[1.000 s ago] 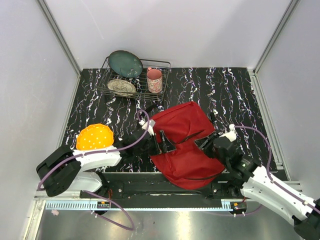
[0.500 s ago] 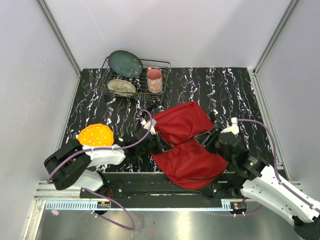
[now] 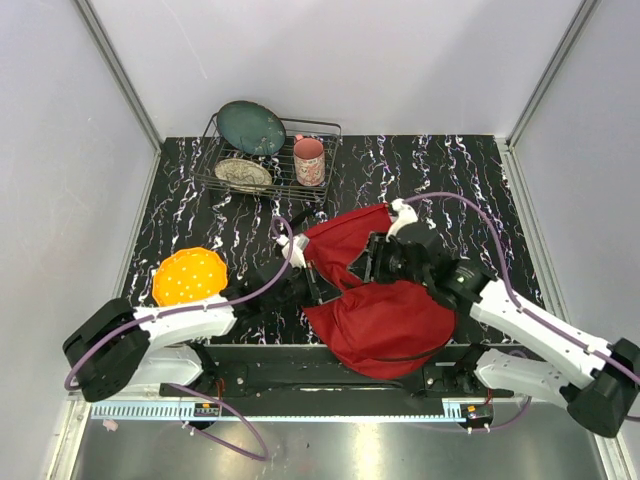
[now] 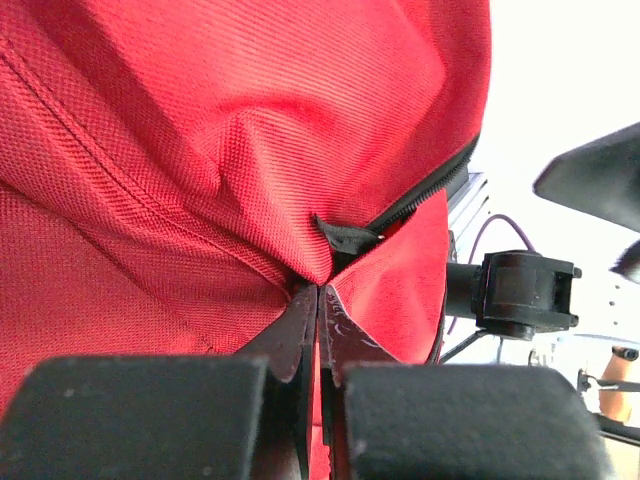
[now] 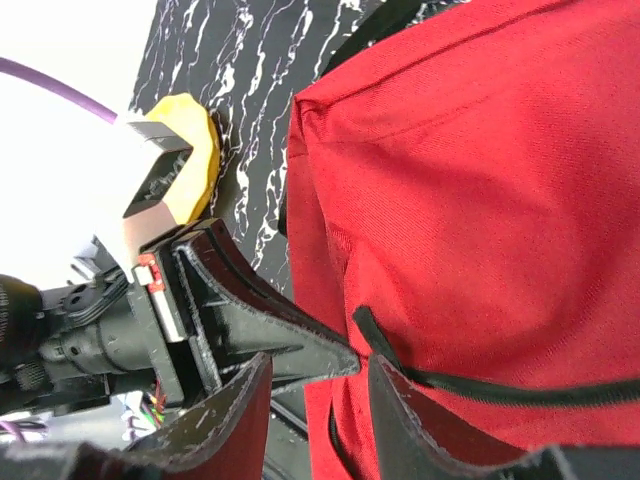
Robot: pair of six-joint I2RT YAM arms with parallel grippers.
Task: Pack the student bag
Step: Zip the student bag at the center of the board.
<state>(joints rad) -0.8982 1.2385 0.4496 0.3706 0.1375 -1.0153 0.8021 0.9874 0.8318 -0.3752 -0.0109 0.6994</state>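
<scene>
Now, student bag [image 3: 385, 315] [image 4: 200, 150] [image 5: 480, 200]: dark red, lying on the black marbled worktop [image 3: 450, 180], well on the near side of the dish rack [image 3: 265, 165] and off to its right; creased across the middle, with the upper half still broad, partly hidden by the right arm.
Zip [image 4: 420, 195] [image 5: 500, 385]: black line along the crease, ending at a small black tab.
Left tool [image 3: 316, 288] [image 4: 318, 290]: tips pressed together on a pinch of red fabric just below the zip tab, on the bag edge that faces the dish rack's side.
Right tool [image 3: 375, 262] [image 5: 320, 400]: jaws half apart with a fold of the bag's red fabric between them by the zip; it sits on the crease, a little closer to the dish rack than the left tool.
Change, left tool: a second ago its jaws stood wide at this same edge; now they are closed on the cloth.
Change, right tool: it has swung from the bag's far-right side to the crease, closer to the dish rack.
Change, bag: the upper half is still broad; its right edge is now covered by the right arm.
Orange disc [image 3: 189, 274] [image 5: 190, 160]: dotted, on the worktop, nearer the arms than the dish rack and to its left; unmoved.
Dish rack contents: green plate [image 3: 252, 127] leaning upright, patterned plate [image 3: 243, 172] lying low, pink mug [image 3: 309, 160] at the right end; all as before.
</scene>
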